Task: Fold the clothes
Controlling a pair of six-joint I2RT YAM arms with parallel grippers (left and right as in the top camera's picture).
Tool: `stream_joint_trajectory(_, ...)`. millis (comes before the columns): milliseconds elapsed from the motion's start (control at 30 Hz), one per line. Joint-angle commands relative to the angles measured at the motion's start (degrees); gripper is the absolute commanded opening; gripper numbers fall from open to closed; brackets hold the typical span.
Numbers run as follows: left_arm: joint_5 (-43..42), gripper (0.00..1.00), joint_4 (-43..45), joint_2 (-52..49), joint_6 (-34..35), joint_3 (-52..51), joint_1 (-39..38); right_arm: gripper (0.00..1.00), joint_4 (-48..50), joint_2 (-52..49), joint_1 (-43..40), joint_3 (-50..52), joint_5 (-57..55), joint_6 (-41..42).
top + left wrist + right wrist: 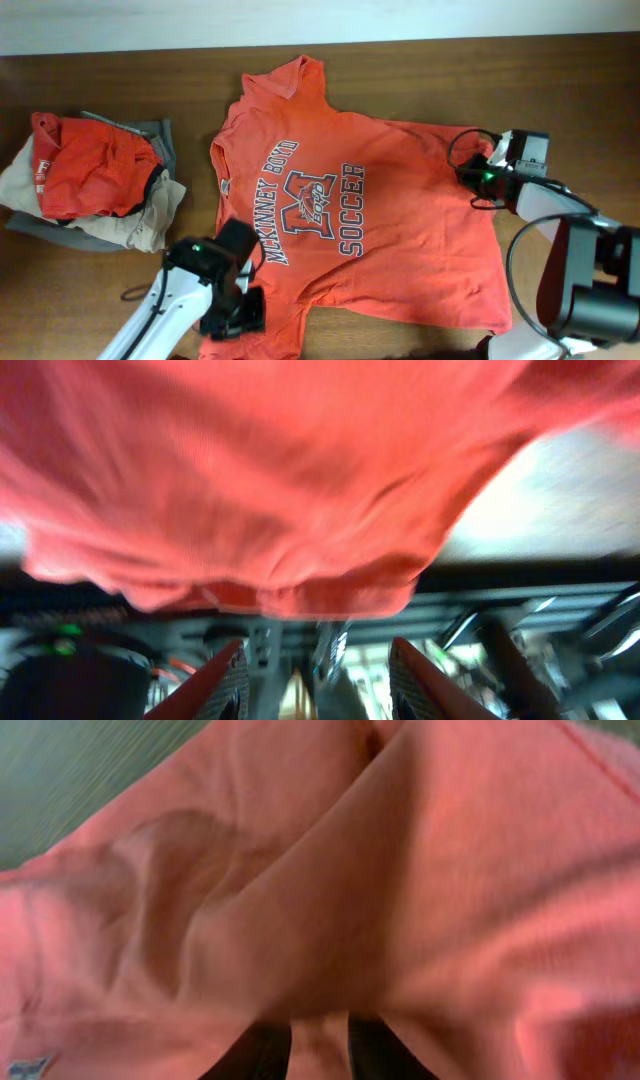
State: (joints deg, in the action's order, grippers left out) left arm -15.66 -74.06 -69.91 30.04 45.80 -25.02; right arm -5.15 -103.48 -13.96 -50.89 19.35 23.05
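The big brown desk holds everything. The orange-red T-shirt lies spread out in the middle, print up, with its neck to the left and its bottom edge to the right. A pile of other clothes sits well apart at the far left.

The right hand is at the shirt's right edge. In its own camera its fingers are slightly apart, at a fold of the cloth.

The left hand is at the near sleeve. In its own camera its fingers are spread wide, and the cloth hangs past them, not between them.

The shirt looks soft, light and floppy. It will sag and wrinkle, so I think it is best held at the edges and corners.
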Motion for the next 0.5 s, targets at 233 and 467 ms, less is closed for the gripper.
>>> stream_joint_trajectory(233,13.75,0.54,2.08,0.59,0.48,19.19,-0.07,0.18,8.28,-16.00,-1.01,-8.31,-7.56,1.40)
stream_joint_trajectory(467,13.81,0.54,5.09,-0.55,0.48,19.76,-0.07,0.16,1.29,-24.70,-1.75,-24.96,-7.43,-1.16)
